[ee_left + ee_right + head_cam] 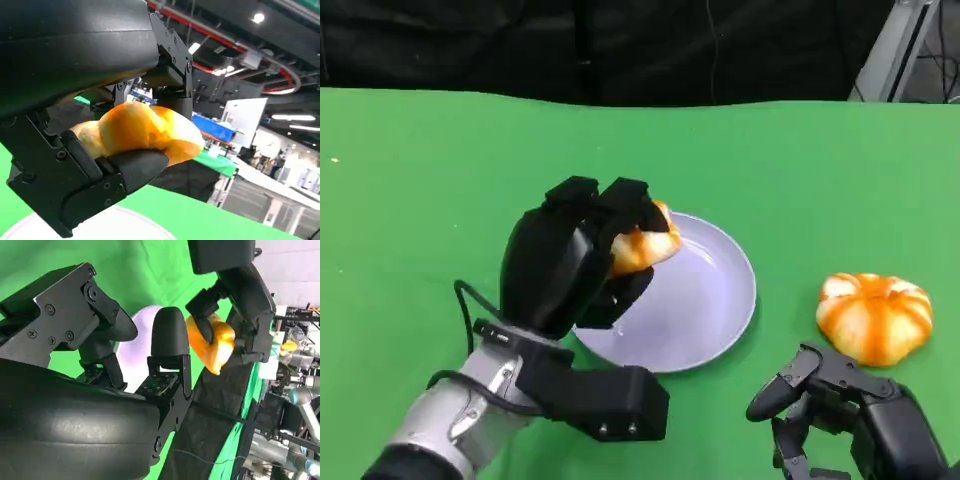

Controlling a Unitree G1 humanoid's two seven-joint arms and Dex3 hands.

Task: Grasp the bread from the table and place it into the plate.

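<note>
Left hand (pixel 582 262) holds bread (pixel 642 246), seemingly above plate (pixel 715 310).

The left robot hand (pixel 100 130) holds the bread (pixel 140 132) between its black fingers (pixel 172 75) above and the thumb (pixel 132 167) below. The bread is golden orange, with a paler part near the palm, and it sticks out past the fingertips. Under the robot hand lies the green surface (pixel 200 215), and a pale edge of the plate (pixel 100 227) shows just below the thumb, apart from the bread.
</note>
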